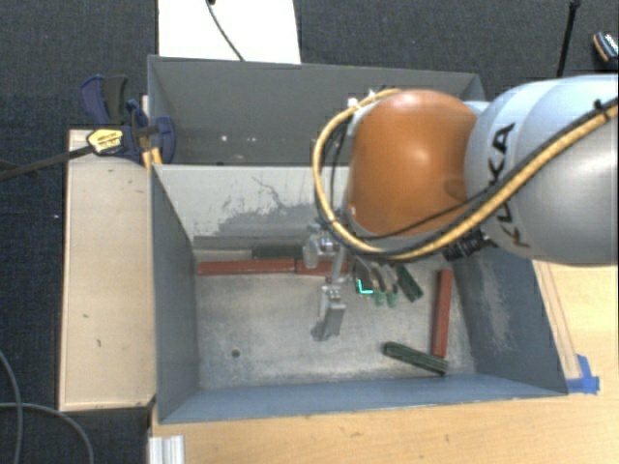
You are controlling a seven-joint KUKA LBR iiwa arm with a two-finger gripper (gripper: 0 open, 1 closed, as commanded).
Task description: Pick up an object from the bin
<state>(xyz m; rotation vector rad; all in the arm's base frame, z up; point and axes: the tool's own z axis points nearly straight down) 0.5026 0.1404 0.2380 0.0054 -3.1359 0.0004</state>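
Our gripper [329, 315] above the bin's [176, 298] mid-floor
We cannot tell its opening; the brown rod [242, 268] lies behind it, so we may grasp nothing.

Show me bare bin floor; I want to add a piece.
Bare: the left floor, from the long red-brown stick at the back to the front wall. Crowded: right of the gripper, with green pieces, red stick, dark stick.
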